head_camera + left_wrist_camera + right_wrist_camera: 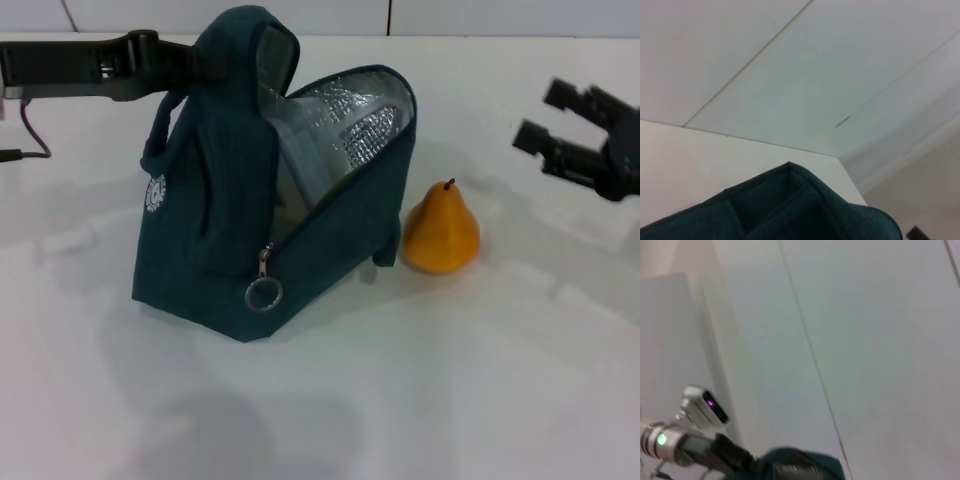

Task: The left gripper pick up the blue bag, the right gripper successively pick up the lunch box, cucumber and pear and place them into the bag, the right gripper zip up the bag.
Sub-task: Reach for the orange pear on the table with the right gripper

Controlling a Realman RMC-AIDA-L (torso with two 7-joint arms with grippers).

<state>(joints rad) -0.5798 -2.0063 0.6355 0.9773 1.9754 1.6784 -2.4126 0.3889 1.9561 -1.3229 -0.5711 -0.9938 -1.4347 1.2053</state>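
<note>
The blue bag [220, 240] stands open on the white table, its silver lining [350, 125] showing and its ring pull [264, 294] hanging at the front. My left gripper [195, 62] reaches in from the left and is shut on the bag's top strap, holding it up. The bag's fabric also shows in the left wrist view [790, 205] and the right wrist view [800, 465]. The pear [440, 230] stands on the table just right of the bag. My right gripper [538, 115] is open and empty, in the air to the right of the pear. The lunch box and cucumber are out of view.
My left arm [70, 65] stretches across the upper left, also seen in the right wrist view [700, 447]. A dark cable [30, 135] hangs under it. The white table [450, 380] runs back to a white wall [480, 15].
</note>
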